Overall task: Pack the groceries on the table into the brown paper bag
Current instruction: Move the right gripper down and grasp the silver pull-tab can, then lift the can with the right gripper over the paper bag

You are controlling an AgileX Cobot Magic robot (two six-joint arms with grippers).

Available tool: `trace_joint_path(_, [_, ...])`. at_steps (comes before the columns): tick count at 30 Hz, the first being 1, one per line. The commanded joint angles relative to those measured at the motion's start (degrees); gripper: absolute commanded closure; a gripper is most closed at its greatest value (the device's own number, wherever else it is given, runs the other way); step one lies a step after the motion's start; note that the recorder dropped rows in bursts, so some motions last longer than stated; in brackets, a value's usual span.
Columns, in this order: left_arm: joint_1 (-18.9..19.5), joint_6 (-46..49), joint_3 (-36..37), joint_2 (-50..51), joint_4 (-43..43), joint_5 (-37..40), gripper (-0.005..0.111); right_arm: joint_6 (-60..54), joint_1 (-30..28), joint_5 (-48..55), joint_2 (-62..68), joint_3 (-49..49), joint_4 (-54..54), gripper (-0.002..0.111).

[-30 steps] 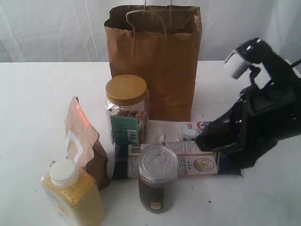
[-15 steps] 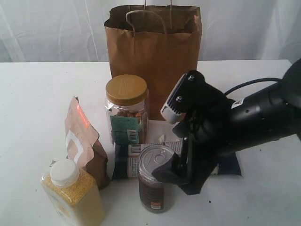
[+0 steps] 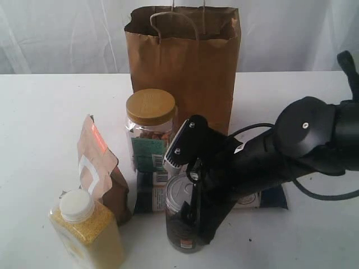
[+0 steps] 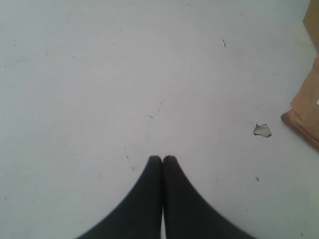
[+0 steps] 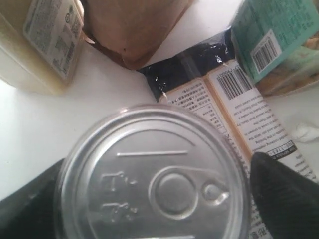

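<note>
Right gripper (image 5: 155, 199): jaws spread wide, one finger on each side of the can (image 3: 180, 231) – I can't tell if the pads actually touch it, so I'm not calling it a grip
Left gripper (image 4: 162, 160): pinched closed on nothing, tips together over bare table (image 4: 99, 74), little pale scrap (image 4: 262, 130) off to one side
Can: upright near the front of the table, silver pull-tab lid up, just in front of the long packet (image 3: 147, 193)
Long packet: lying flat, barcode end near the jar (image 3: 150, 131)
Jar: upright, yellow lid on, right in front of the bag (image 3: 185, 67)
Bag: standing at the back, mouth open, handles up
Pouch (image 3: 98, 162): standing left of the jar, leaning a bit
Bottle (image 3: 87, 230): front left — white cap on, just beside the pouch
</note>
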Motion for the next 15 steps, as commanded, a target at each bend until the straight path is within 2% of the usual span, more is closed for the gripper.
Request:
trace_joint_path(1, [0.0, -0.2, 0.2, -0.2, -0.4, -0.2, 0.107, -0.5, 0.1, -1.6, 0.7, 0.3, 0.1, 0.035])
trace_joint_path(2, [0.0, -0.2, 0.2, -0.2, -0.4, -0.2, 0.107, -0.3, 0.1, -1.6, 0.7, 0.3, 0.1, 0.04])
trace_joint_path(3, [0.0, -0.2, 0.2, -0.2, -0.4, -0.2, 0.107, -0.3, 0.1, -1.4, 0.7, 0.3, 0.2, 0.051])
trace_joint_path(4, [0.0, -0.2, 0.2, -0.2, -0.4, -0.2, 0.107, -0.3, 0.1, -1.4, 0.7, 0.3, 0.2, 0.057])
trace_joint_path(5, [0.0, -0.2, 0.2, -0.2, -0.4, -0.2, 0.107, 0.3, 0.1, -1.3, 0.7, 0.3, 0.3, 0.071])
trace_joint_path(6, [0.0, -0.2, 0.2, -0.2, -0.4, -0.2, 0.107, 1.6, 0.1, -1.3, 0.7, 0.3, 0.3, 0.076])
trace_joint_path(8, [0.0, -0.2, 0.2, -0.2, -0.4, -0.2, 0.107, 7.9, 0.1, -0.7, 0.4, 0.3, 0.5, 0.094])
trace_joint_path(10, [0.0, -0.2, 0.2, -0.2, -0.4, -0.2, 0.107, 15.6, 0.1, 4.9, -2.3, -1.2, 0.5, 0.103])
trace_joint_path(12, [0.0, -0.2, 0.2, -0.2, -0.4, -0.2, 0.107, 18.0, 0.1, 10.5, -6.3, -3.9, 0.5, 0.108])
trace_joint_path(15, [0.0, -0.2, 0.2, -0.2, -0.4, -0.2, 0.107, 18.0, 0.1, 7.0, -11.6, -6.2, 0.5, 0.108])
